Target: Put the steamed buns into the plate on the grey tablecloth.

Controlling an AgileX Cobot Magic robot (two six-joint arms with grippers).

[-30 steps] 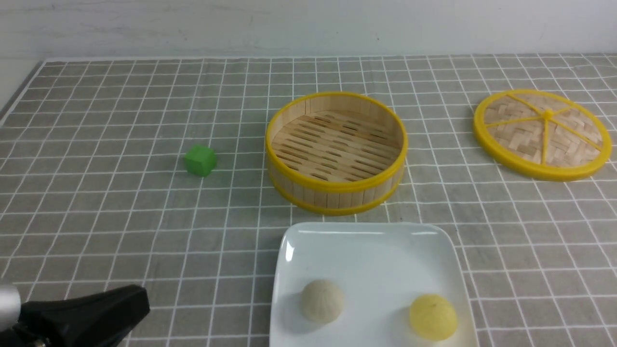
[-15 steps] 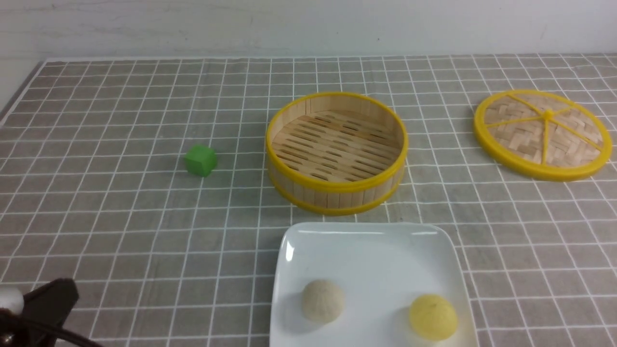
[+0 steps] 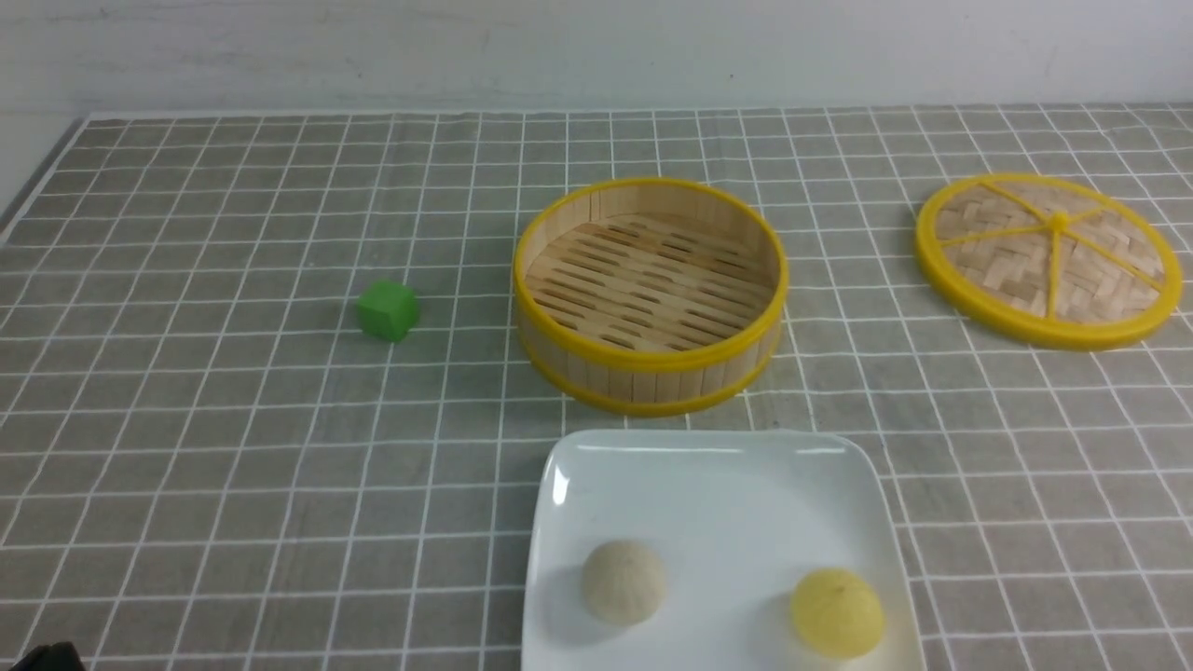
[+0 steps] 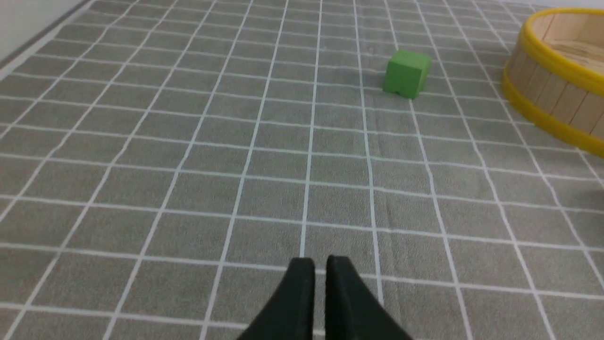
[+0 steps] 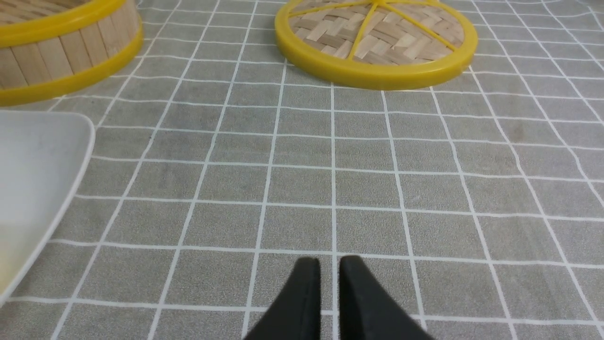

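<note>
On the white square glossy plate: beige round bun, yellow round bun, apart, likely served | my left gripper, right gripper: slightly parted, empty, presumably done

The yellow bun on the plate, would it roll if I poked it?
The bun looks round, so it might roll a little. The plate seems smooth and shiny, so it could slide, but the raised rim may stop it.

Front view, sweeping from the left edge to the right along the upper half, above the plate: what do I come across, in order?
Green cube → bamboo steamer basket, with nothing inside it → woven lid.
</note>
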